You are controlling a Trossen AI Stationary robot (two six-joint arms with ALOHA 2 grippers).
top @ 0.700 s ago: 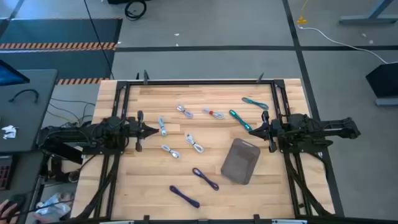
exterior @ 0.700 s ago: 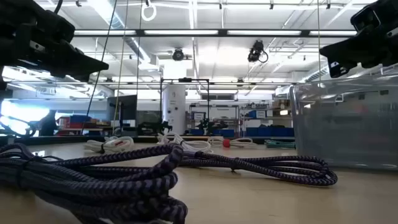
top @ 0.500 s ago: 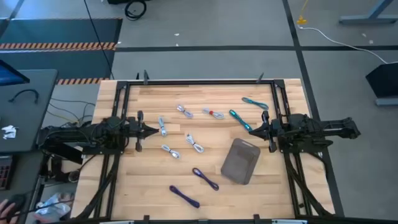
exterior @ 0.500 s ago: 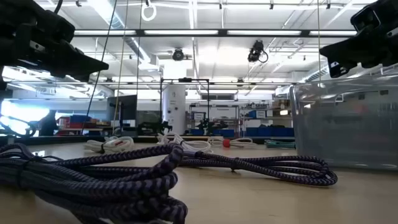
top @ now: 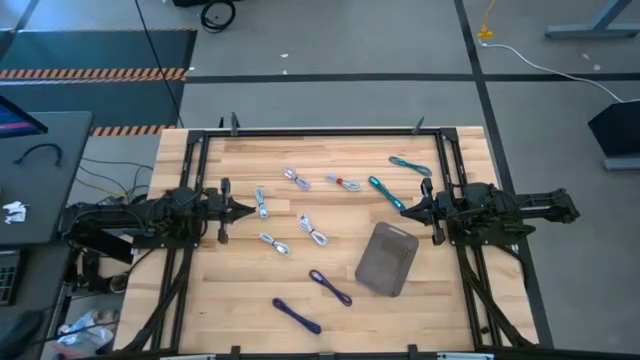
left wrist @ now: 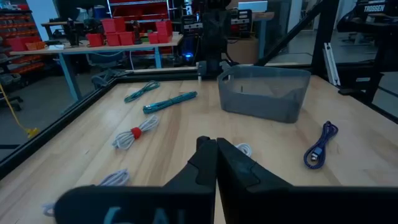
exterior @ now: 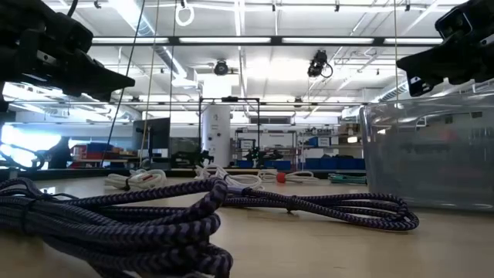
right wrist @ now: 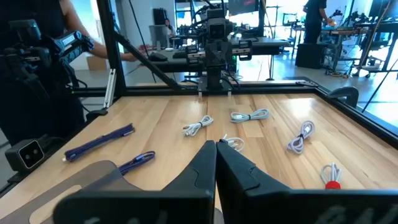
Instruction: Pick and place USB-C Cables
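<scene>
Several coiled USB-C cables lie flat on the wooden table: two teal ones [top: 385,192] [top: 409,165] at the far right, a white one with a red tie [top: 343,182], white ones [top: 297,179] [top: 313,231] [top: 261,203] [top: 274,243] in the middle, and two dark blue-purple ones [top: 330,287] [top: 297,316] near the front. A grey translucent tray [top: 386,258] stands right of centre. My left gripper [top: 248,210] is shut and hangs level at the left edge, empty. My right gripper [top: 406,211] is shut and level at the right edge, empty.
A black frame [top: 320,131] borders the table's far edge and sides. Bare wood lies between the cables. In the right wrist view a person [right wrist: 34,68] stands beyond the table's far side.
</scene>
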